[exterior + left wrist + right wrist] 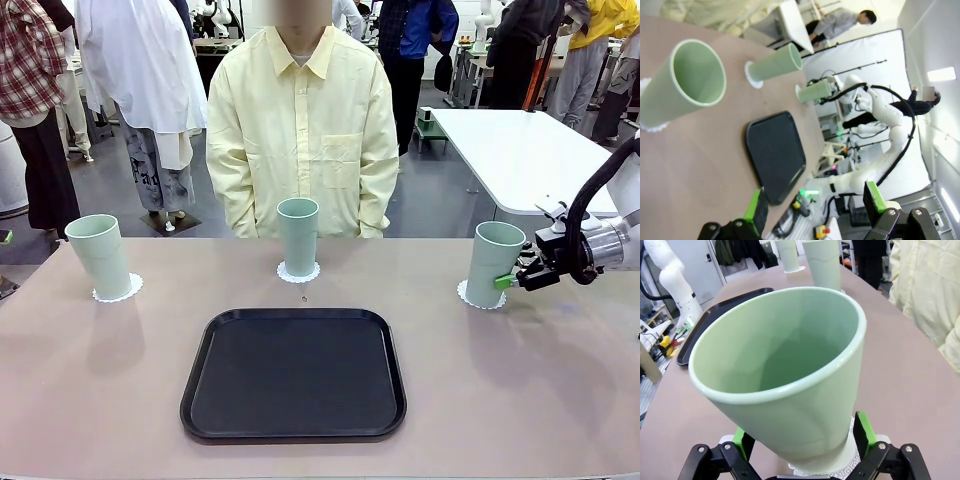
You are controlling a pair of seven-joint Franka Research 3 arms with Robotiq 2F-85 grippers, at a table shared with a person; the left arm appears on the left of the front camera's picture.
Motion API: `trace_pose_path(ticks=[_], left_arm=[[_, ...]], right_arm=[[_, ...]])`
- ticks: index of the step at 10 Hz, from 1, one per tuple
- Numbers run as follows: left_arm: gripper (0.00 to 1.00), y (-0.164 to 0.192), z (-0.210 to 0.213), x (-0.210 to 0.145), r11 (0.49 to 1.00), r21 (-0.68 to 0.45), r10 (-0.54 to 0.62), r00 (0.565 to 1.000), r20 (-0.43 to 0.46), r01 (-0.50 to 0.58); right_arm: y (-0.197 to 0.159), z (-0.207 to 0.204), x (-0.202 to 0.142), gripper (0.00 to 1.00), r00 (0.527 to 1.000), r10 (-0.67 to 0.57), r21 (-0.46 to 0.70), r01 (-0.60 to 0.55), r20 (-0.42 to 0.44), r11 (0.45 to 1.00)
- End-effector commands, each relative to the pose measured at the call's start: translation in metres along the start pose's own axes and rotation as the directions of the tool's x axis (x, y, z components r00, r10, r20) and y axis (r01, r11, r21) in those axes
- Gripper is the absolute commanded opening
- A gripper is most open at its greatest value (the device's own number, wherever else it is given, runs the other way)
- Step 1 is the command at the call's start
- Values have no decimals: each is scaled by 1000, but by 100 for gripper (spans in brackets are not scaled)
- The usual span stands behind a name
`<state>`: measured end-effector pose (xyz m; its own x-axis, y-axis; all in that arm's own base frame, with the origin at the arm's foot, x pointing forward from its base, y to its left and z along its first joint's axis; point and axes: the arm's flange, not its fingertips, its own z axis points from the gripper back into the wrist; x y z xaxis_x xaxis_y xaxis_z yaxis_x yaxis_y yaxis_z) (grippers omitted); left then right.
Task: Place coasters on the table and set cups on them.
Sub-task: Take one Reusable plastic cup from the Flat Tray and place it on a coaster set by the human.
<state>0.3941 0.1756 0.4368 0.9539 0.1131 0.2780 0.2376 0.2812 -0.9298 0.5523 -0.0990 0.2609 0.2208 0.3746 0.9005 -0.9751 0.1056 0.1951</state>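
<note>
1. Three cups are seen standing on the desk [560,400], each on its own coaster, so the job looks basically done.
2. Right gripper [512,281]: jaws are spread apart, with the right-hand cup [493,263] sitting between the green pads and not clamped. Its coaster [852,460] is seen peeking out just under the cup base, right at the jaws.
3. Left gripper [812,205]: jaws are apart with nothing between them; the left cup [682,85] is seen well ahead of them, and the black tray [775,152] closer in.
4. The middle cup [298,236] and its coaster [298,272] are well clear of both sets of jaws, in front of the person [300,130].
5. What could go wrong, probably: the right cup gets clipped by a pad on the pull-back, since it's so close on either side. It's tall and light-looking, so it could be tipped, or dragged off its doily.
6. The paper coaster could also be snagged and shifted if the jaws are pulled out low.
</note>
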Motion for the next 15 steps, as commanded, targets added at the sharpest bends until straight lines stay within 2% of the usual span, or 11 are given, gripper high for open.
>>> trace_pose_path(ticks=[1, 4, 7, 8, 9, 10, 11, 12, 13, 14, 15], left_arm=[[100, -2, 1, -1, 1000, 0, 4, 1000, 4, -4], [100, -2, 1, -1, 1000, 0, 4, 1000, 4, -4], [100, -2, 1, -1, 1000, 0, 4, 1000, 4, -4], [100, -2, 1, -1, 1000, 0, 4, 1000, 4, -4], [100, -2, 1, -1, 1000, 0, 4, 1000, 4, -4], [100, -2, 1, -1, 1000, 0, 4, 1000, 4, -4], [100, -2, 1, -1, 1000, 0, 4, 1000, 4, -4], [100, -2, 1, -1, 1000, 0, 4, 1000, 4, -4], [100, -2, 1, -1, 1000, 0, 4, 1000, 4, -4], [100, -2, 1, -1, 1000, 0, 4, 1000, 4, -4], [100, -2, 1, -1, 1000, 0, 4, 1000, 4, -4]], right_arm=[[-3, 3, 3, 100, 998, -10, 23, 12, -67, 1000], [3, 9, 7, 100, 986, -5, 21, 9, -165, 1000], [15, 29, 18, 100, 956, -18, -18, 14, -294, 1000], [24, 39, 26, 100, 938, -24, -47, 9, -346, 999], [34, 50, 39, 100, 931, -49, -89, 18, -362, 996], [51, 58, 60, 100, 913, -116, -155, 59, -392, 986], [65, 63, 79, 100, 878, -173, -235, 72, -447, 969], [75, 69, 101, 100, 850, -246, -329, 92, -465, 940], [87, 72, 125, 100, 812, -334, -432, 113, -479, 895], [105, 69, 153, 100, 750, -441, -541, 132, -493, 830], [122, 65, 179, 100, 699, -502, -599, 129, -510, 790]])
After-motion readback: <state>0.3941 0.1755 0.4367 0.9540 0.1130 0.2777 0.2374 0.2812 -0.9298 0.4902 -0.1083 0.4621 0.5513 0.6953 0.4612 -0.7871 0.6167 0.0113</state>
